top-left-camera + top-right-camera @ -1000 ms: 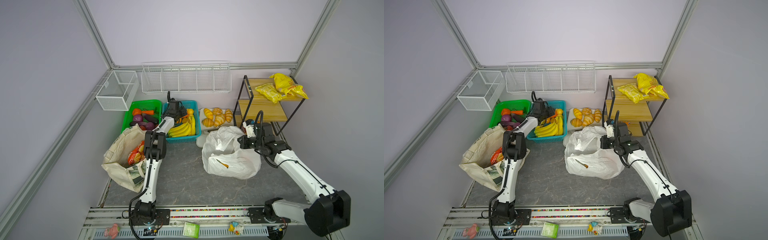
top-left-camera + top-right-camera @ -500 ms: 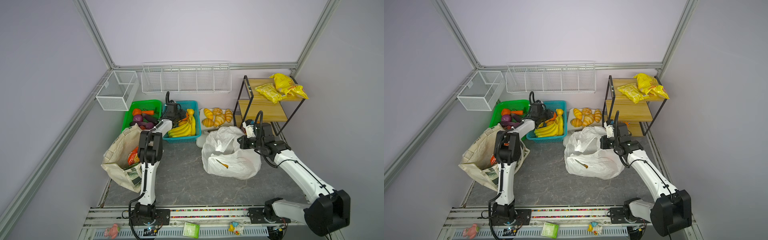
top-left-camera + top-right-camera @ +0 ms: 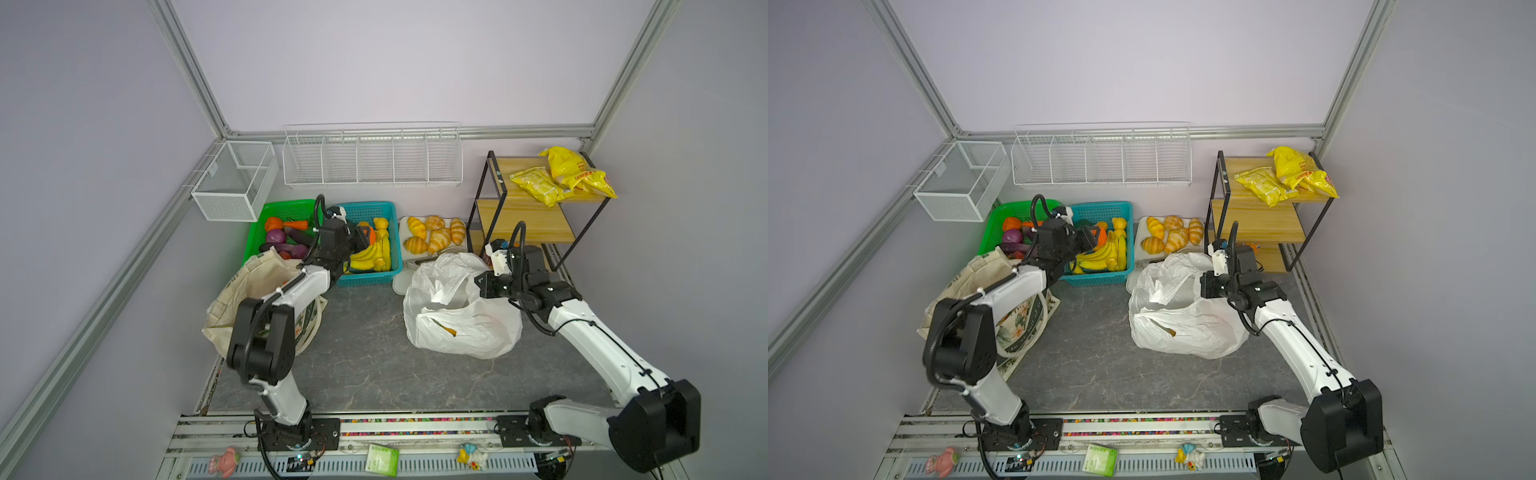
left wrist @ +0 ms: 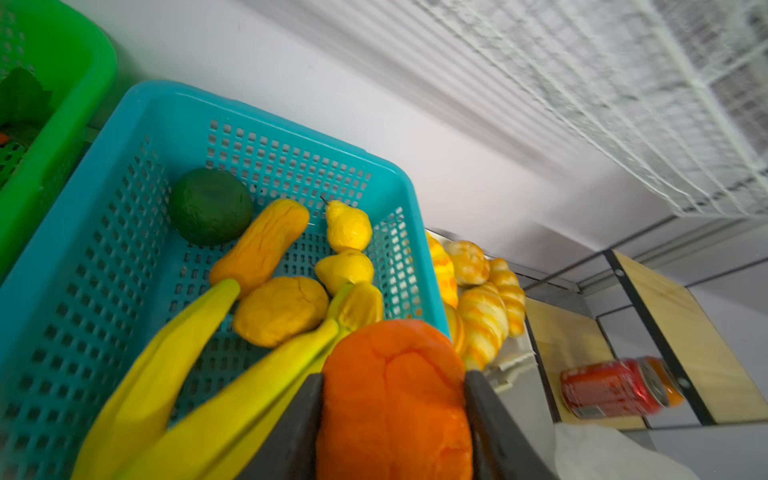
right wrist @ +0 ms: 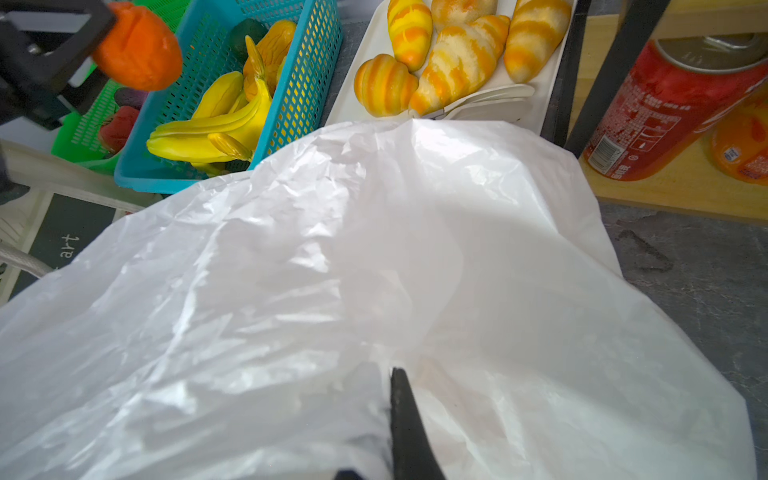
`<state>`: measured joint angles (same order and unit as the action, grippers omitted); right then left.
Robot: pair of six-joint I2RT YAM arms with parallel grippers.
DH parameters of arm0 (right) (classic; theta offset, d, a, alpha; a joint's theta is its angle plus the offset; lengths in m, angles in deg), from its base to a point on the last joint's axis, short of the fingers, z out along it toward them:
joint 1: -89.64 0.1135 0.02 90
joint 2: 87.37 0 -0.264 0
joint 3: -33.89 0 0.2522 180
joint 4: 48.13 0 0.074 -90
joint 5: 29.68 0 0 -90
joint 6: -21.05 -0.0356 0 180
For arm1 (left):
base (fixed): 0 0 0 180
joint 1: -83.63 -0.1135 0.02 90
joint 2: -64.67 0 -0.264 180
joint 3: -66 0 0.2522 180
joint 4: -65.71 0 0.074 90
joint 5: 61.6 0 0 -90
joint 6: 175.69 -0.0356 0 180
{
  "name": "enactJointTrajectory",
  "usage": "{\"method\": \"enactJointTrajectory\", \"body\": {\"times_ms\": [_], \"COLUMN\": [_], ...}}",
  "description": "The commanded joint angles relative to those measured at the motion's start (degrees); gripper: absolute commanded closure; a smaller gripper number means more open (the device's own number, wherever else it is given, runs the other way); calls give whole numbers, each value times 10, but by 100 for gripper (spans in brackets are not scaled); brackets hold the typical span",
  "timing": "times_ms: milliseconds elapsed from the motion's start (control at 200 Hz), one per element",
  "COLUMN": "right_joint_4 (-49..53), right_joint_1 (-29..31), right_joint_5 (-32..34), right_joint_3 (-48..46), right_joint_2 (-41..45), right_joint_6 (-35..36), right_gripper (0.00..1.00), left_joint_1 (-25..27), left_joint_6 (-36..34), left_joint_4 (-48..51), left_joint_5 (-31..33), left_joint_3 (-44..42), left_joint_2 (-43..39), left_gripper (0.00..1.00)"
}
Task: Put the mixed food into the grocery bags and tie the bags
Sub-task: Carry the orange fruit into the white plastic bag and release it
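Note:
My left gripper (image 4: 390, 386) is shut on an orange toy fruit (image 4: 395, 395) and holds it above the blue basket (image 4: 266, 120). Both top views show that fruit (image 3: 371, 235) (image 3: 1100, 236) over the basket's middle, and the right wrist view shows it (image 5: 139, 54) too. The cream canvas tote (image 3: 249, 286) (image 3: 967, 278) lies under the left arm, its contents hidden. My right gripper (image 3: 478, 284) (image 5: 395, 374) is shut on the rim of the white plastic bag (image 3: 457, 328) (image 5: 374, 249), holding that side up. Something yellow-orange (image 3: 446, 328) shows through the plastic.
The blue basket holds bananas (image 4: 174, 365), pears and a dark green fruit. A green basket (image 3: 282, 205) of vegetables stands to its left, a croissant tray (image 3: 432, 237) to its right. A shelf (image 3: 523, 212) carries yellow packets (image 3: 557, 178) and a red can (image 5: 673, 95).
The left arm's elbow has swung down toward the front left over the tote. The wrist has drawn back slightly with the orange fruit, its jaws closing a little. The right arm has stayed still.

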<state>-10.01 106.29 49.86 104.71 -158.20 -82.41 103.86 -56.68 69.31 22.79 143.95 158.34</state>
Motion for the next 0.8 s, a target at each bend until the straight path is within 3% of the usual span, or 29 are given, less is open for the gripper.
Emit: {"method": "enactJointTrajectory", "body": {"times_ms": [0, 190, 400, 635, 795], "right_joint_4": [-8, -8, -8, -5, 7], "right_joint_1": [1, 0, 1, 1, 1], "right_joint_5": [3, 5, 0, -2, 1], "right_joint_3": [-9, -9, -10, -8, -4], "right_joint_2": [8, 15, 19, 26, 28], "right_joint_6": [8, 6, 3, 3, 7], "right_gripper": [94, 94, 94, 94, 93], "left_joint_1": [67, 204, 298, 325, 327], "left_joint_6": [-16, -40, -14, -25, -48], "left_joint_4": [3, 97, 46, -48, -83], "left_joint_5": [27, 70, 52, -6, -7], "left_joint_3": [-81, -192, -252, -191, -134], "left_joint_2": [-96, -239, -310, -166, -55], "left_gripper": [61, 61, 63, 61, 51]}}
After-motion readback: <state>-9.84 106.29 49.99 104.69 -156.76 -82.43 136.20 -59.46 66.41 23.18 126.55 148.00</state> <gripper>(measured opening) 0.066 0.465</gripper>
